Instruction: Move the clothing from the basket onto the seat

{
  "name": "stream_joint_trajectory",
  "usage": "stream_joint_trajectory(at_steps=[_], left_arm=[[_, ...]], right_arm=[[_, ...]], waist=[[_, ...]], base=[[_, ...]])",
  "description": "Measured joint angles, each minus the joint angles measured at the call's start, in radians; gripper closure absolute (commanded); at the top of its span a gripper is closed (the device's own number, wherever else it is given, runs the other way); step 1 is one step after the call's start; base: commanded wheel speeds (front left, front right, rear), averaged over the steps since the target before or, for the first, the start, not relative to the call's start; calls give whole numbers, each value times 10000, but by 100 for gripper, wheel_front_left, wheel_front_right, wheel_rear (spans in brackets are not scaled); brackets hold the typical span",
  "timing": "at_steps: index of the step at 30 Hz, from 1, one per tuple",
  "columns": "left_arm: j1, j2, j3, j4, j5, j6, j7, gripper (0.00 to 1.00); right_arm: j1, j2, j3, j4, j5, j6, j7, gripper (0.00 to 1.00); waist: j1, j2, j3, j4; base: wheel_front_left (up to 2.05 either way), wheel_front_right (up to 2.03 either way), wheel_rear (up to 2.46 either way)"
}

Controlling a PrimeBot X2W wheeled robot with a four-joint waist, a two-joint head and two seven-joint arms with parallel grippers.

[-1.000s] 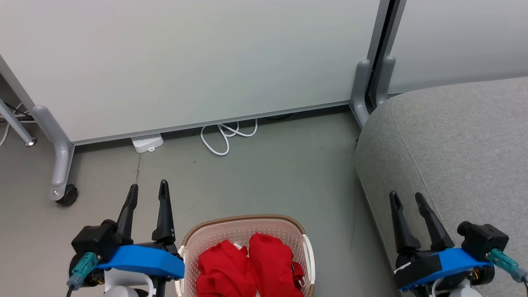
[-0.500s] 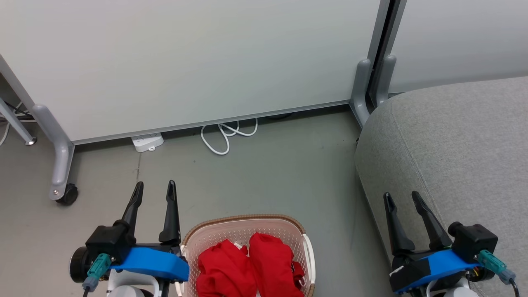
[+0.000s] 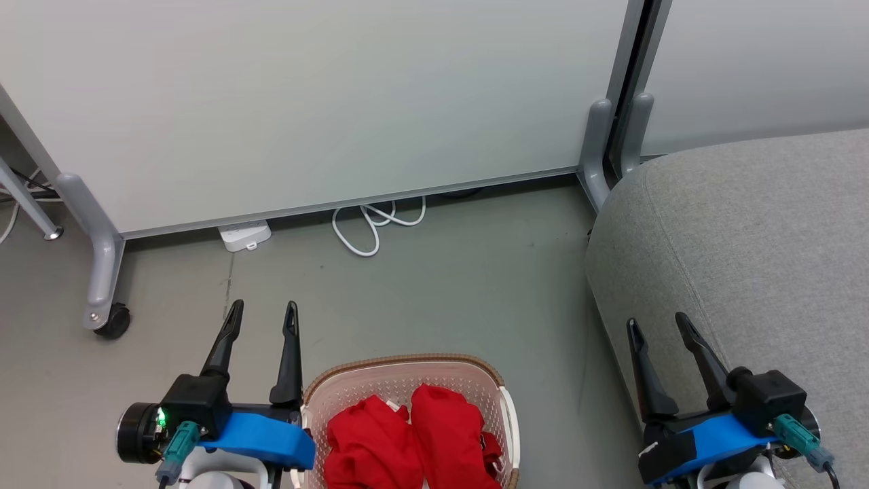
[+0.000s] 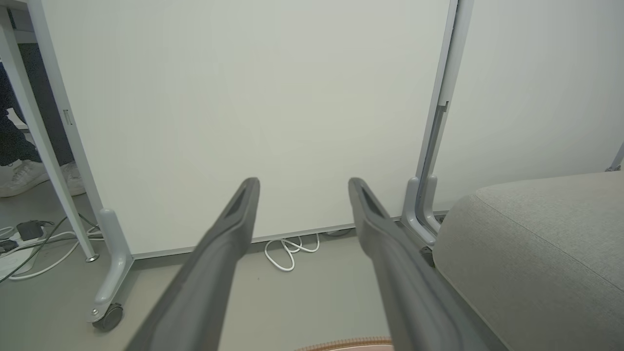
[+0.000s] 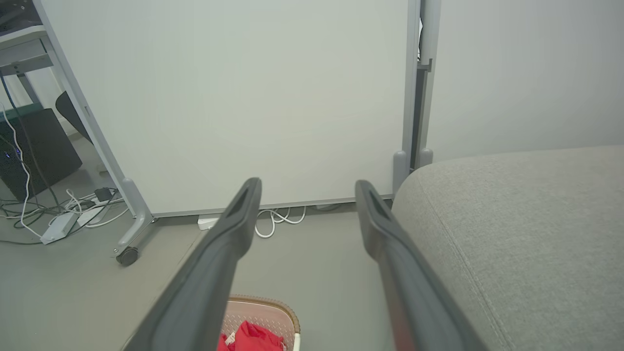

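Lying in the basket (image 3: 407,358), the clothing (image 3: 407,441) sits between left gripper (image 3: 263,305) and right gripper (image 3: 655,319), both parted.

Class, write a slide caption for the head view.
Left gripper and right gripper, both open, flank the basket of red clothing; grey seat at right.

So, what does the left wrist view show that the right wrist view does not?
The left wrist view adds a person's white shoes at far left. The right wrist view adds the red clothing in the basket and a dark box on the floor. Both share the grey seat, the white cable, the basket's brown rim, and its own open hand: left hand, right hand.
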Motion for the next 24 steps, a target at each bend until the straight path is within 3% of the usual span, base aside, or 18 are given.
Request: stream_joint_trajectory(at_steps=[13,24], left_arm=[[-1,-10,29,219,792,-58,-221,0],[-12,-15,81,384,744,-90,-221,0]], right_arm=[[-6,-4,-71,35,-805,10,-215,0],[-4,-6,-148,113,-732,10,-219,0]], waist=[[0,0,3,-15],[0,0,-21,-22]], base=[[0,0,0],[0,0,0]])
